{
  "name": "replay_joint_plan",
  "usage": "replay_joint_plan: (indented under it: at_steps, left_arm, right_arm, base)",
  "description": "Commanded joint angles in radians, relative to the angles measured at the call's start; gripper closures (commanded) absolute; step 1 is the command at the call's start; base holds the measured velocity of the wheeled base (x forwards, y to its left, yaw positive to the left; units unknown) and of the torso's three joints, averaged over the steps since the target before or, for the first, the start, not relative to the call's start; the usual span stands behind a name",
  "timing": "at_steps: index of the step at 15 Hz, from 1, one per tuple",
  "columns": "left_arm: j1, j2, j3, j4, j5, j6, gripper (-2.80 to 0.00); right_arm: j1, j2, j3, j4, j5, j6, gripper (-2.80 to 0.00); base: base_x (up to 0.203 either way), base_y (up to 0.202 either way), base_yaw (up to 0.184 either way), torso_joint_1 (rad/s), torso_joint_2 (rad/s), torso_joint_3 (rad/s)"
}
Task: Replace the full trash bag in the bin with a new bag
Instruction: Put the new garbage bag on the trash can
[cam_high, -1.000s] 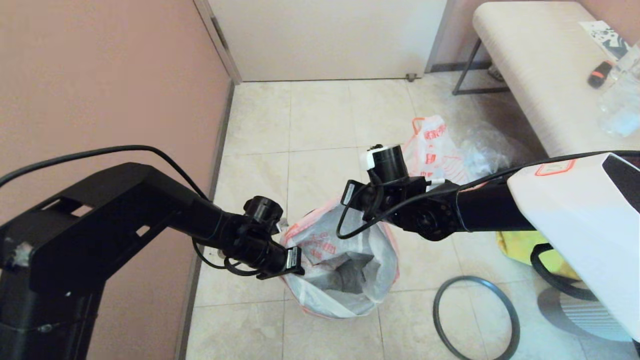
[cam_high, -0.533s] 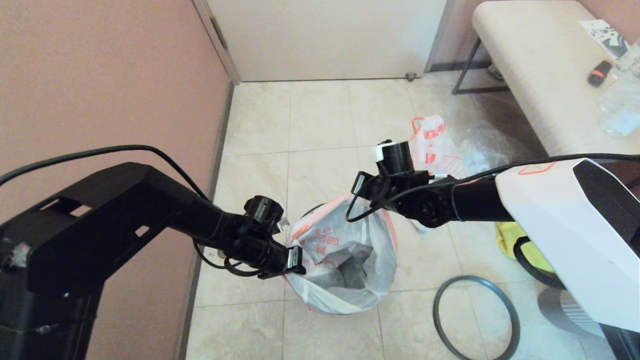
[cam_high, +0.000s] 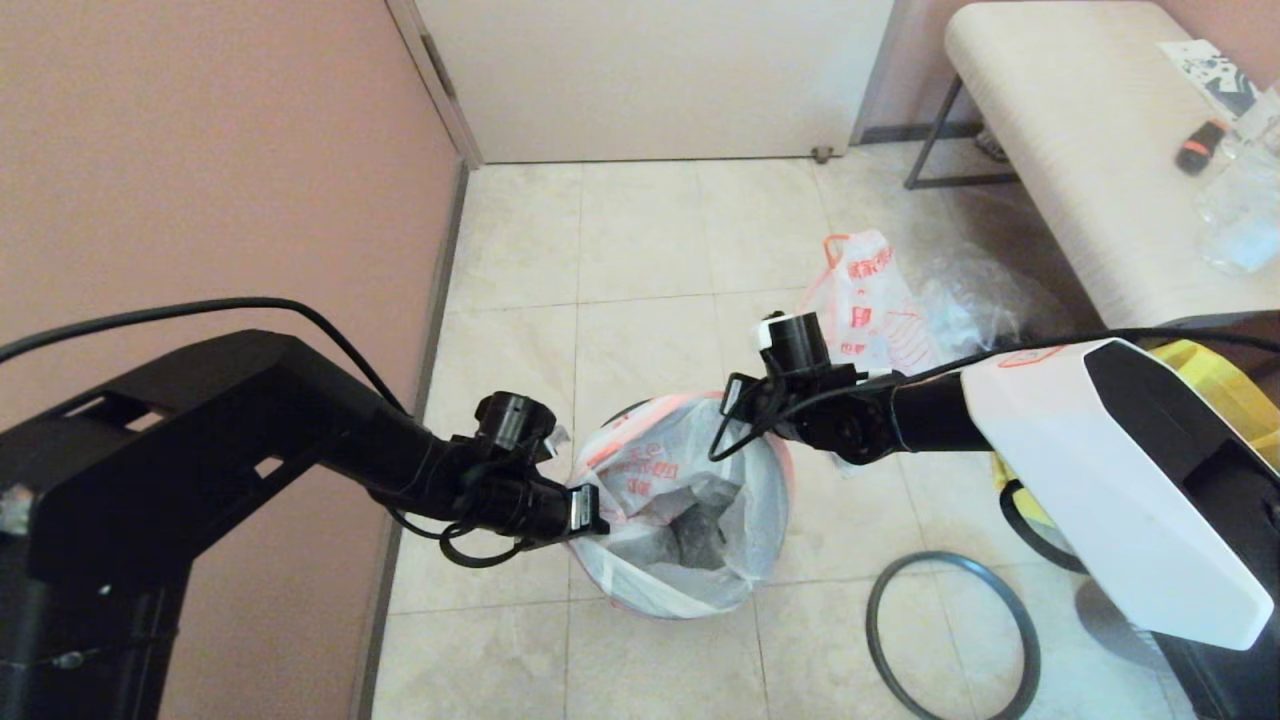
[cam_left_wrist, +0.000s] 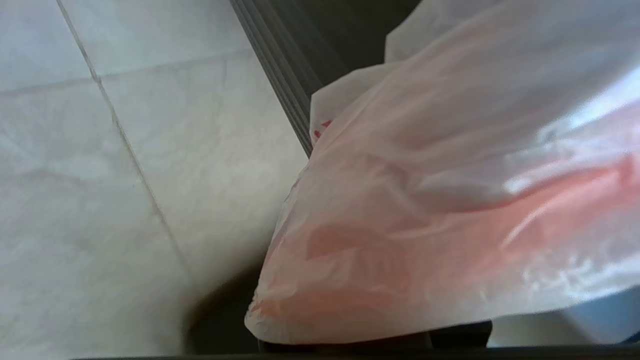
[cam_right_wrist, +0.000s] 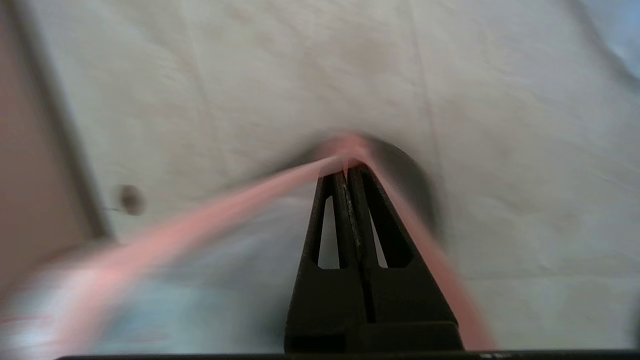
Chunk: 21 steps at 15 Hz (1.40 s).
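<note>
- Head view: the left claw (cam_high: 590, 515) and right claw (cam_high: 737, 398) stretch the new bag (cam_high: 690, 520) open over the bin (cam_high: 640, 410); the grey ring (cam_high: 950, 640) lies beside it on the floor, the full trash bag (cam_high: 865, 310) beyond.
- Left wrist view: whether the left claw is clenched cannot be told; film (cam_left_wrist: 450, 200) drapes the bin's wall, floor free beside it.
- Right wrist view: clenched on the pink band (cam_right_wrist: 350, 150).

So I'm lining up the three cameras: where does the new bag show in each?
Head view: the new bag, mouth spread over the bin, picture centre.
Left wrist view: pink-banded film filling most of the frame.
Right wrist view: pink band pinched in the right gripper.
Shared landmark: the pink band.
</note>
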Motion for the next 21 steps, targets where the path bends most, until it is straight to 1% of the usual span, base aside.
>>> replay_joint_plan:
  at_steps: [1, 4, 7, 12, 16, 17, 18, 21]
  left_arm:
    - [0.014, -0.011, 0.01, -0.042, -0.004, -0.037, 0.0]
    - [0.017, -0.013, 0.015, -0.048, -0.004, -0.037, 0.0]
    - [0.014, -0.011, 0.016, -0.047, -0.004, -0.034, 0.0]
    - [0.003, -0.005, 0.015, -0.044, 0.001, -0.03, 0.0]
    - [-0.015, -0.013, 0.018, -0.038, 0.001, -0.029, 0.0]
    - [-0.022, -0.011, 0.02, -0.037, 0.005, -0.027, 0.0]
    - [-0.029, -0.013, 0.028, -0.038, 0.005, -0.012, 0.0]
    - [-0.03, -0.017, 0.037, -0.039, 0.004, 0.002, 0.0]
  right_arm:
    - [-0.01, -0.008, 0.002, 0.033, 0.0, 0.003, 0.0]
    - [-0.009, -0.018, -0.005, 0.026, 0.0, -0.012, 0.0]
    - [0.005, -0.067, -0.001, 0.028, 0.009, -0.017, 0.0]
    - [0.029, -0.209, 0.085, 0.002, 0.013, -0.022, 0.0]
    - [0.128, -0.196, 0.102, 0.019, 0.103, -0.038, 0.0]
    - [0.14, -0.183, 0.102, 0.019, 0.111, -0.06, 0.0]
    - [0.149, -0.174, 0.105, 0.022, 0.118, -0.078, 0.0]
    - [0.166, -0.178, 0.138, 0.023, 0.12, -0.082, 0.0]
  base:
    - [0.0, 0.0, 0.0, 0.0, 0.0, 0.0]
    - [0.0, 0.0, 0.0, 0.0, 0.0, 0.0]
    - [0.0, 0.0, 0.0, 0.0, 0.0, 0.0]
    - [0.0, 0.0, 0.0, 0.0, 0.0, 0.0]
    - [0.0, 0.0, 0.0, 0.0, 0.0, 0.0]
    - [0.0, 0.0, 0.0, 0.0, 0.0, 0.0]
    - [0.0, 0.0, 0.0, 0.0, 0.0, 0.0]
    - [0.0, 0.0, 0.0, 0.0, 0.0, 0.0]
